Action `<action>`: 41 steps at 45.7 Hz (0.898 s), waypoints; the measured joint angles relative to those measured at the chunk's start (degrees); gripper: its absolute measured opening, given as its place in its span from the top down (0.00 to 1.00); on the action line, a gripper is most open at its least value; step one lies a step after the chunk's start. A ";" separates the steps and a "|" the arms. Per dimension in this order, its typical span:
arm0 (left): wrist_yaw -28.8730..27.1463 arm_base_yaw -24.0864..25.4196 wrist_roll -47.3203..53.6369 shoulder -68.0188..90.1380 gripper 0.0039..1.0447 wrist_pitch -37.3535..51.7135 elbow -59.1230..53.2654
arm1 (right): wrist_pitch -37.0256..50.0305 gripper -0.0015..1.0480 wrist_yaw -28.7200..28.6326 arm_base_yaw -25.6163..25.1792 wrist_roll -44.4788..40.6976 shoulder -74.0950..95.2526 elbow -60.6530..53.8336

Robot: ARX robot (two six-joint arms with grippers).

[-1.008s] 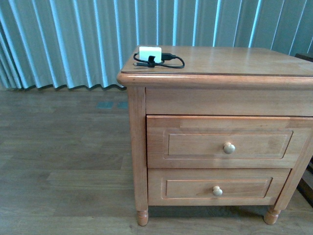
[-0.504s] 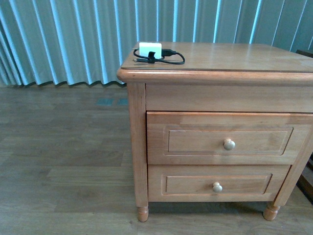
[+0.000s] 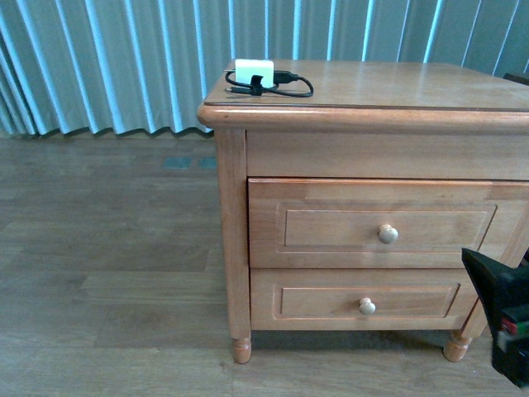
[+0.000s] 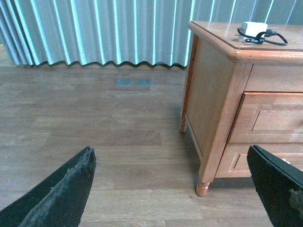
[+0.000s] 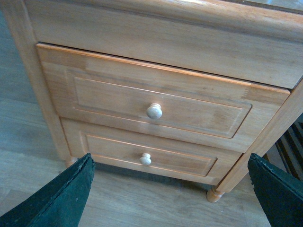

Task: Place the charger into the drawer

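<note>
Pleated blue-grey curtains hang across the upper left of the front view above a wood-plank floor. A wooden nightstand fills the right half. Its upper drawer is closed, round knob at centre, above the shorter lower drawer.

The charger lies flat on the nightstand top, upper centre of the frame near the top's left edge. Its long side runs left to right and its black cable loops rightward. Nothing covers it.

The right gripper faces the drawer fronts with fingers spread apart, holding nothing. The left gripper hangs over the floor, also spread and empty.
</note>
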 joint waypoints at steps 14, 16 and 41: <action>0.00 0.00 0.00 0.00 0.06 0.00 0.00 | 6.88 0.08 8.09 0.17 -0.17 16.92 8.98; 0.00 0.00 0.00 0.00 0.06 0.00 0.00 | 8.07 0.08 8.26 0.50 -1.25 19.02 10.03; 0.00 0.00 0.00 0.00 0.06 0.00 0.00 | -12.11 0.08 7.32 3.37 -3.34 31.19 26.77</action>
